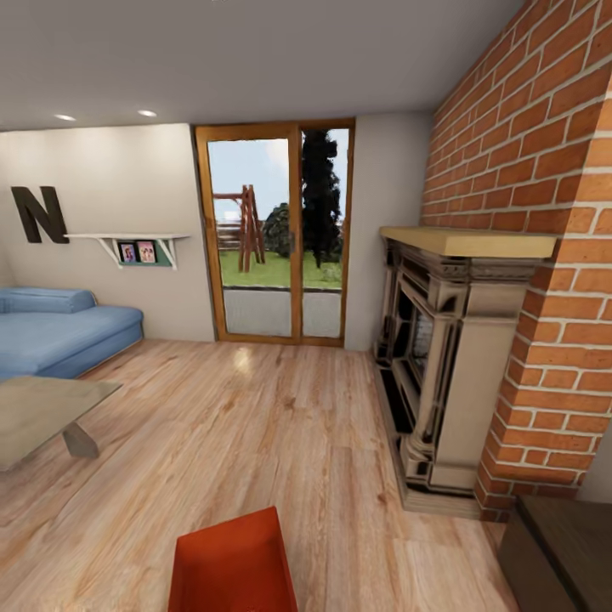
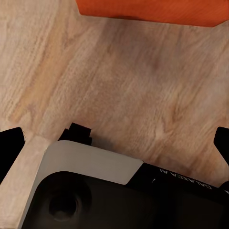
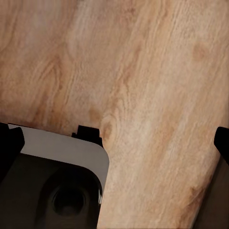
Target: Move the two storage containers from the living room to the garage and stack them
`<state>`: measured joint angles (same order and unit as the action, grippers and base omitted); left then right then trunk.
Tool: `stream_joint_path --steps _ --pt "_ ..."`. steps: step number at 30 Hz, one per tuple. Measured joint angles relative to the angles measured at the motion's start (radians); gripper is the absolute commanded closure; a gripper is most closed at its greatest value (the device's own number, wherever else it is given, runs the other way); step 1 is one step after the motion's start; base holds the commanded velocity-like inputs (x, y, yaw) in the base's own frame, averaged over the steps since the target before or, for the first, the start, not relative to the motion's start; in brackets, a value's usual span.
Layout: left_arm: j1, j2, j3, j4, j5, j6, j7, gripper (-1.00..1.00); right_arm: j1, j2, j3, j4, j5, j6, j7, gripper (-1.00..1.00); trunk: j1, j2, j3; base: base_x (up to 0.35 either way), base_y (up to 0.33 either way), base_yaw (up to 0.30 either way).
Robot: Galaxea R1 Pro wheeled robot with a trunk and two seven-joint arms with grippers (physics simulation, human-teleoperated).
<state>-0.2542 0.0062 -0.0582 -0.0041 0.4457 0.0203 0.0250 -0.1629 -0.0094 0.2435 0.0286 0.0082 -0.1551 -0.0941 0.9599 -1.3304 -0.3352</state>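
One orange-red storage container point(image 1: 229, 565) stands on the light wood floor of the living room, at the bottom middle of the head view, cut off by the frame edge. Its edge point(image 2: 152, 10) also shows in the left wrist view, some way ahead of my left gripper point(image 2: 117, 143). That gripper is open, its dark fingertips point(image 2: 12, 145) wide apart with nothing between them. My right gripper point(image 3: 116, 143) is open too, above bare wood planks, holding nothing.
A brick-and-stone fireplace point(image 1: 450, 357) juts out at the right, with a dark wooden unit point(image 1: 561, 552) at the lower right. A grey-beige table point(image 1: 42, 416) and blue sofa point(image 1: 59, 327) stand at the left. Wood-framed glass doors point(image 1: 276, 229) close the far wall.
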Motion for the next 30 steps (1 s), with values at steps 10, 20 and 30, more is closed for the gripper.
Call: stream_joint_path --steps 10,20,30 --pt "0.000 0.000 0.000 0.000 0.000 0.000 0.000 -1.00 0.000 0.000 0.000 0.000 0.000 0.001 -0.002 -1.00 0.000 0.000 0.000 0.000 0.000 0.271" --pt "0.000 0.001 0.000 0.000 0.000 0.000 0.000 -1.00 0.000 0.000 0.001 0.000 0.000 0.001 -0.002 -1.00 0.000 0.000 0.000 0.000 0.000 0.271" --pt "0.000 0.002 0.001 0.000 0.001 0.000 0.000 -1.00 0.000 0.000 0.001 0.000 0.000 0.001 -0.002 -1.00 0.000 0.000 0.000 0.000 0.000 0.270"
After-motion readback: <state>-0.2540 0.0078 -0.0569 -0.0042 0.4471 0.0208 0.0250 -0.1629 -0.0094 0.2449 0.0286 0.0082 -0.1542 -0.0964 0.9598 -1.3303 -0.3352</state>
